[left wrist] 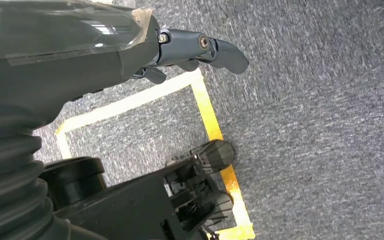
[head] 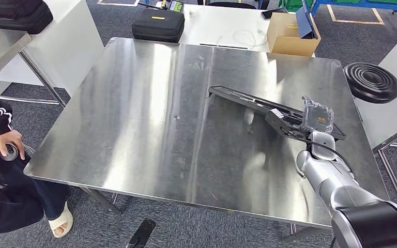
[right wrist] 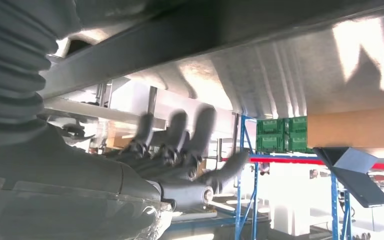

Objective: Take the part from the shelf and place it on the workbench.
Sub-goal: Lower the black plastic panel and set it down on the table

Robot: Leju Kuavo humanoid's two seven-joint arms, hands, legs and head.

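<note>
Wide bare steel to my left, clutter only at the edges

My workbench (head: 150,124) carries just the long black part (head: 269,109) on its right side; a cardboard box (head: 292,35) and black case (head: 157,24) sit beyond the far edge.

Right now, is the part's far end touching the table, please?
Touching: in the head view the part's far tip rests on the table, meeting its own reflection there.

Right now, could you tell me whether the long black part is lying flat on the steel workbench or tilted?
Tilted. The black part has its far tip on the workbench, while the right robot hand holds its near end raised.
</note>
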